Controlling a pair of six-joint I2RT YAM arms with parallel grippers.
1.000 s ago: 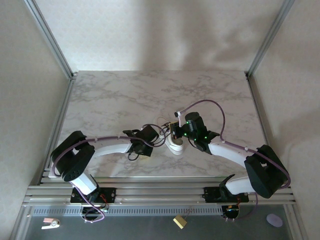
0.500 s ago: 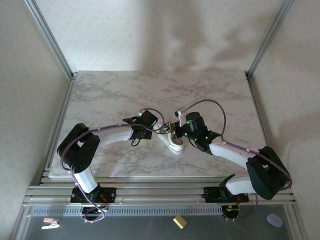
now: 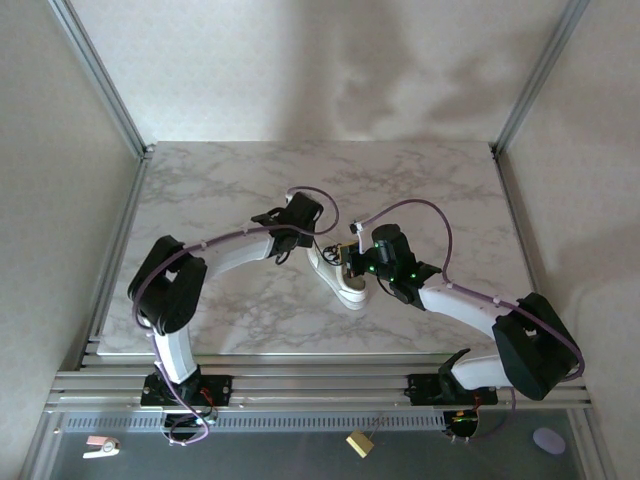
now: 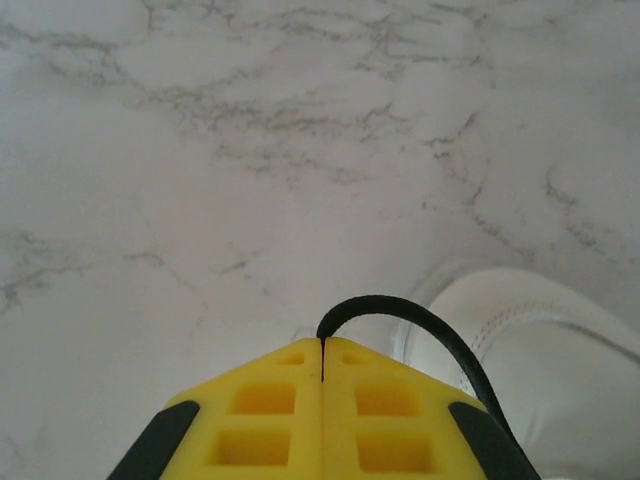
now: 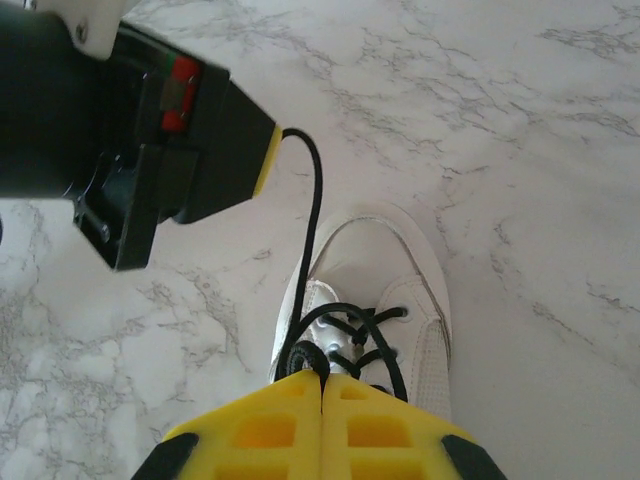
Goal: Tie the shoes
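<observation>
A small white sneaker (image 3: 340, 282) lies on the marble table (image 3: 220, 200) between my two grippers. In the left wrist view the left gripper (image 4: 322, 342) is shut on a black lace (image 4: 380, 300) that arcs right toward the shoe (image 4: 540, 350). The right gripper (image 5: 322, 378) hovers over the shoe's (image 5: 385, 265) laced part, shut on a small loop of lace. A slack lace strand (image 5: 317, 205) runs from that spot to the left gripper (image 5: 268, 150) at upper left. From above, the left gripper (image 3: 310, 235) sits beyond the shoe and the right gripper (image 3: 352, 262) just right of it.
Aluminium frame posts (image 3: 100, 80) and pale walls enclose the table on three sides. A metal rail (image 3: 320, 385) runs along the near edge by the arm bases. Purple cables (image 3: 430, 215) loop over both arms.
The left arm has swung away from the near edge toward the far side, drawing its lace out. The shoe has turned with it. The right arm has barely moved.
</observation>
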